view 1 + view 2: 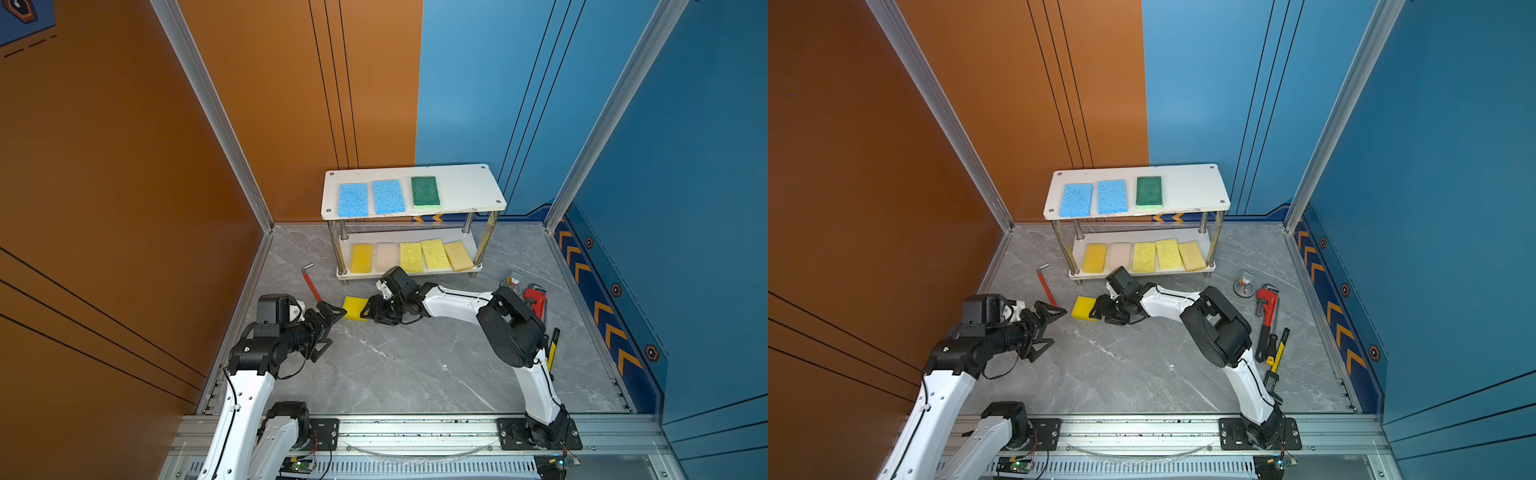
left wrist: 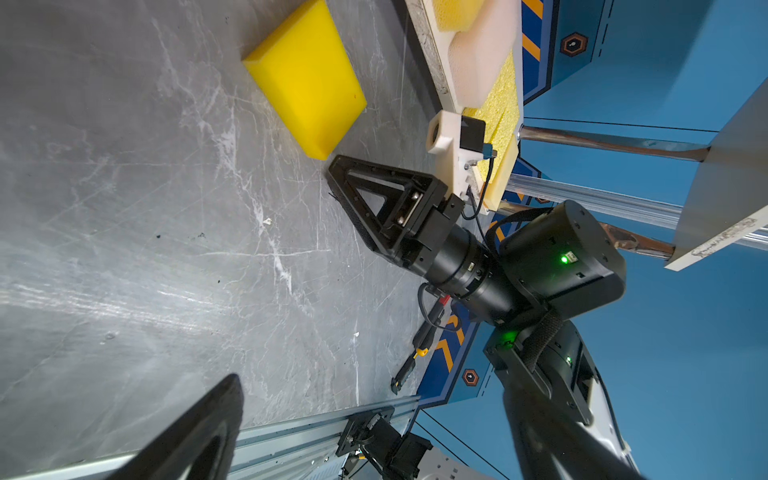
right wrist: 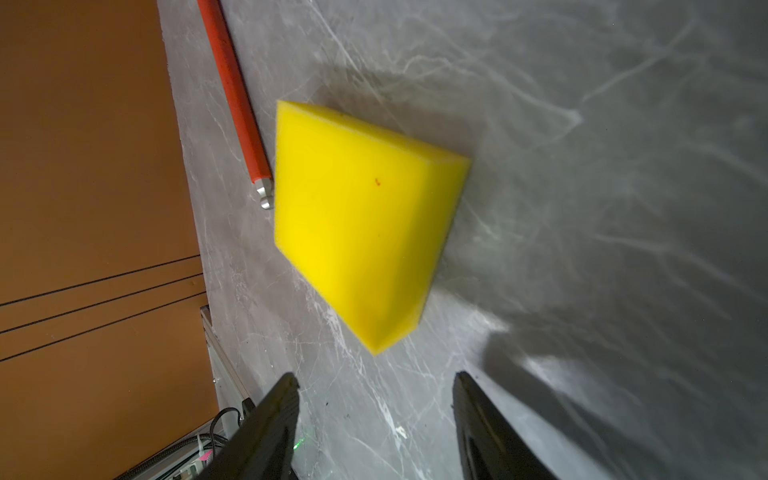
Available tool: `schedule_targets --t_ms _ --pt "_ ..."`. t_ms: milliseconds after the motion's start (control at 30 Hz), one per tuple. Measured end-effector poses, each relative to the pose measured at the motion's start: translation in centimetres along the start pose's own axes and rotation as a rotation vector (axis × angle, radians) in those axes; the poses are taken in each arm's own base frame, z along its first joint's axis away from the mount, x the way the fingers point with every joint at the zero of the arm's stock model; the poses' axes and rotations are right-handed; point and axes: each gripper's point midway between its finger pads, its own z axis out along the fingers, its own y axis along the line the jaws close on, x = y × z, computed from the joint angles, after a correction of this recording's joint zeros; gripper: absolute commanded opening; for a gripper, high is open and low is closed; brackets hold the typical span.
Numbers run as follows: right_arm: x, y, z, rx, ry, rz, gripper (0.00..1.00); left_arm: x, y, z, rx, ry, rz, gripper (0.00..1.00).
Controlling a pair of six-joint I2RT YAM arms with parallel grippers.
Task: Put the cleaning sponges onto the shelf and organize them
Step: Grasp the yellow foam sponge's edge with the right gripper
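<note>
1. Right pincer [image 3: 376, 375]: released, black fingers apart, nothing between them. Only the fingertips showed in the right wrist view; the rest was cut off at the frame edge.
2. Loose bright yellow sponge [image 3: 361, 216]: flat on the grey floor [image 3: 582, 249], just ahead of those fingertips and clear of them in that view. In both top views a pincer finger overlapped the sponge's edge, so contact could not be judged there. The floor beyond it was smeared by blur.
3. Red-handled hex key [image 3: 235, 91]: beside the sponge, bare metal tip close to its edge; touching or not, could not tell. Its far end ran out of frame.
4. Left pincer [image 1: 336, 326]: released, spread wide, empty, near the sponge on the side opposite the right pincer. The left wrist view caught both fingers, cropped at the frame edge.
5. Shelf [image 1: 465, 187]: behind both pincers.
   - Upper board: two blue sponges [image 1: 353, 200] and a dark green sponge [image 1: 425, 191].
   - Lower board, in a row: a bright yellow sponge [image 1: 361, 257], a cream-pink sponge [image 1: 386, 255], two pale yellow porous sponges [image 1: 410, 257] and a tan sponge [image 1: 458, 256]. The right arm's wrist camera covered part of the lower front edge.
6. Red pipe wrench [image 1: 1266, 301]: by the right wall. In a top view the right arm hid most of it.
</note>
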Motion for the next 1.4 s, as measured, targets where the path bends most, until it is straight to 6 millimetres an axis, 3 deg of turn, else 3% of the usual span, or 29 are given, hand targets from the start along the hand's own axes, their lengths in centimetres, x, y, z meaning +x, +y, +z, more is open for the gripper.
schedule_targets --t_ms 533,800,1067,1400 --pt "-1.9 -0.6 1.1 0.059 -0.036 0.021 0.48 0.1 0.3 -0.4 0.007 0.017 -0.008 0.98" --pt "-3.3 -0.7 1.9 0.068 -0.059 0.042 0.38 0.1 0.5 -0.5 0.006 0.021 -0.012 0.98" --pt "-3.8 -0.7 1.9 0.074 -0.066 0.059 0.17 0.1 0.5 -0.5 0.006 0.024 -0.003 0.98" --pt "-4.0 -0.8 1.9 0.084 -0.081 0.056 0.12 0.1 0.5 -0.5 0.006 0.023 0.005 0.98"
